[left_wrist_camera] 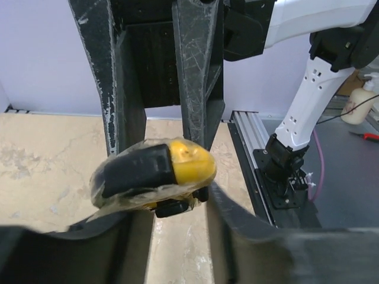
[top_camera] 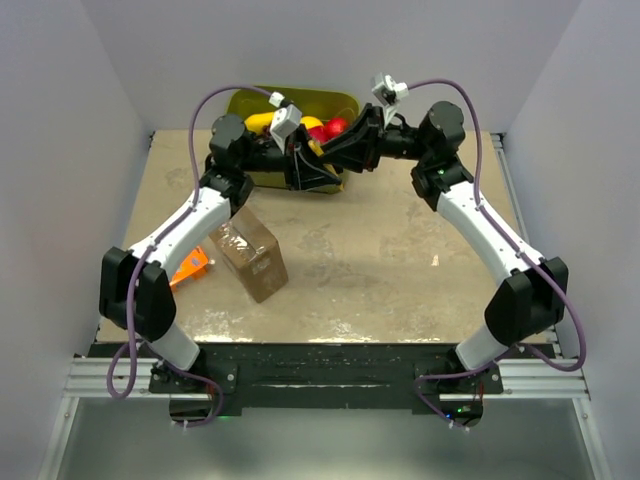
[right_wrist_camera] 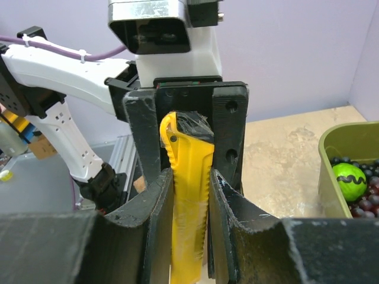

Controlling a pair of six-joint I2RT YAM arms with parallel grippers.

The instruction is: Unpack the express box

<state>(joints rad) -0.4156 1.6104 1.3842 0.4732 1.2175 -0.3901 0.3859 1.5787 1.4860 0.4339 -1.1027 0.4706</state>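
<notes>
At worktop front-left, the express box stands still taped, untouched. Behind it, over the green bin, the left gripper brackets the yellow box cutter's taped butt; can't tell if it's clamped. Right gripper grips the cutter body. Step looks like a tool handover; next probably firm left grip, right release, then cut the tape.

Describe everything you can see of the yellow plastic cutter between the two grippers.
The yellow plastic box cutter is long and slim, with a ridged edge along one side. One end carries a black part wrapped in clear, crinkled tape. It is held in the air, pinched flat between the fingers of the right gripper. The fingers of the left gripper flank the taped end; whether they press on it cannot be told.
</notes>
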